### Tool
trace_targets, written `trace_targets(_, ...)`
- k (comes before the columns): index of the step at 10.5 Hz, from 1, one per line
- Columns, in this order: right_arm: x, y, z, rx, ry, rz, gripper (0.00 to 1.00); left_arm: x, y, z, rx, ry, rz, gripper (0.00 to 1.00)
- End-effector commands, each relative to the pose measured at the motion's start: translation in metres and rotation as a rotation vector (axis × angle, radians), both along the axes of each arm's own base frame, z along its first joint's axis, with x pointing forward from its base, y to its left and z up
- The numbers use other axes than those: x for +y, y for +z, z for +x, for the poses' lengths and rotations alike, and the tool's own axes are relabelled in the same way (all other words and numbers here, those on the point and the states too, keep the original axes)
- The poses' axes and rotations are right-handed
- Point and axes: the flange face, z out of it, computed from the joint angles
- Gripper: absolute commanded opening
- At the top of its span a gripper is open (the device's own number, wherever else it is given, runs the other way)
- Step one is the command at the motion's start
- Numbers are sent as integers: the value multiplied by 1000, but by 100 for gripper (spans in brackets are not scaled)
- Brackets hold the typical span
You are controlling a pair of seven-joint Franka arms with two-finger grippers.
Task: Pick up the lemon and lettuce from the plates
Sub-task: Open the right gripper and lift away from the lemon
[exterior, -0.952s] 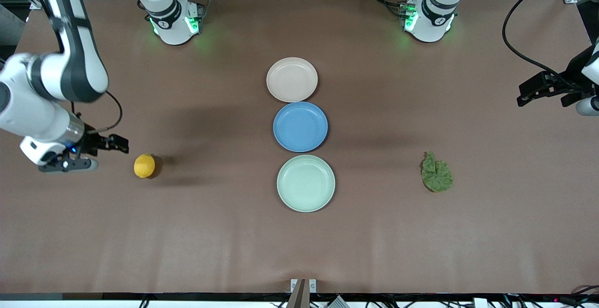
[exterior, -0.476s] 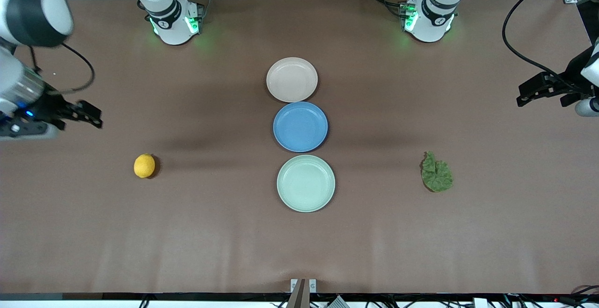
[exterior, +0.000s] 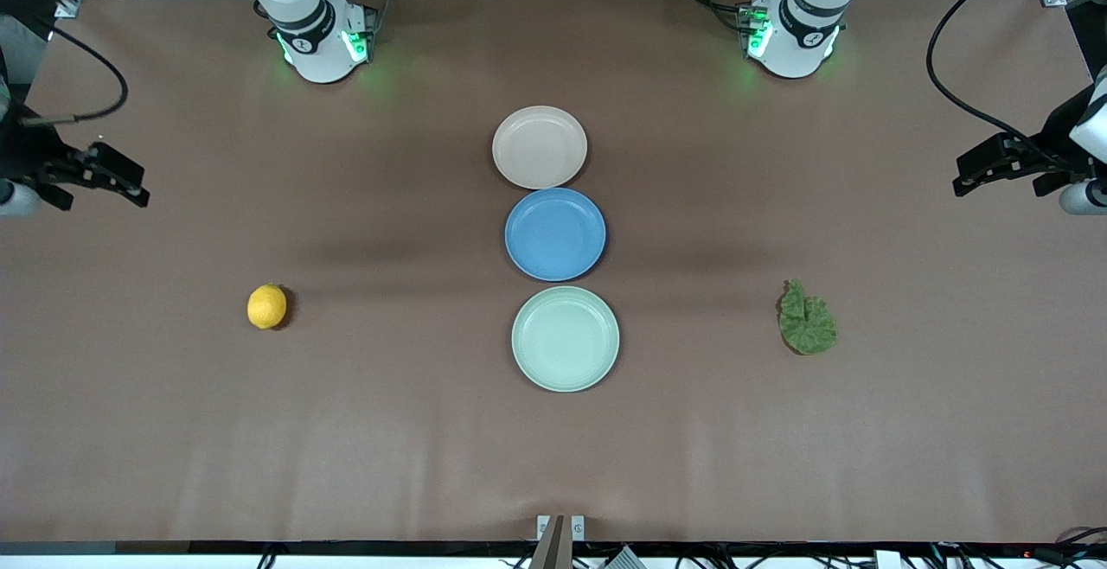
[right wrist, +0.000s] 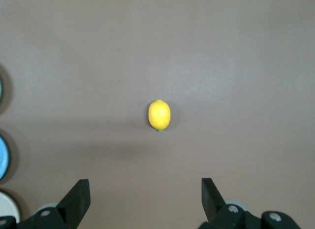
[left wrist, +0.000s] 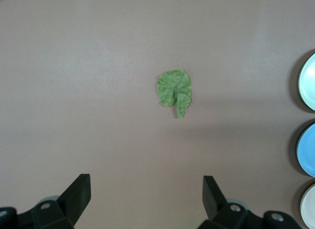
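Note:
The lemon [exterior: 266, 306] lies on the bare table toward the right arm's end, on no plate. The lettuce [exterior: 807, 320] lies on the bare table toward the left arm's end. The beige plate [exterior: 540, 147] and the mint green plate [exterior: 565, 338] are both empty. My right gripper [exterior: 104, 175] is open and empty, high over the table's edge at the right arm's end; its wrist view shows the lemon [right wrist: 159, 114] well below the open gripper [right wrist: 145, 192]. My left gripper [exterior: 995, 167] is open and empty, high over the left arm's end; its wrist view shows the lettuce [left wrist: 174, 92] below the open gripper [left wrist: 146, 189].
A bright blue plate [exterior: 555, 233], also empty, sits between the beige and mint plates in a row at the table's middle. The plates' rims show at the edge of the left wrist view [left wrist: 309, 83] and of the right wrist view [right wrist: 3, 157].
My right gripper has risen and drawn away from beside the lemon toward the table's edge at the right arm's end. The lemon, lettuce, plates and left arm have not moved.

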Motion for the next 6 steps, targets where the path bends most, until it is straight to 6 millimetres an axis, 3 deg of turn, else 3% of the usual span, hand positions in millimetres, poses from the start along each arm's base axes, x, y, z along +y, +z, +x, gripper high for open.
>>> trace_targets(1, 7, 37, -11, -2, -13, 33, 100, 4, 6, -4, -36, -26, -2, 100)
trace_targets(3, 7, 53, -20, 25, -16, 32, 100, 4, 9, -1, -44, -44, 8, 100)
trace_targets(6, 3, 50, -24, 67, -23, 30, 100, 4, 18, -1, -62, -44, 27, 100)
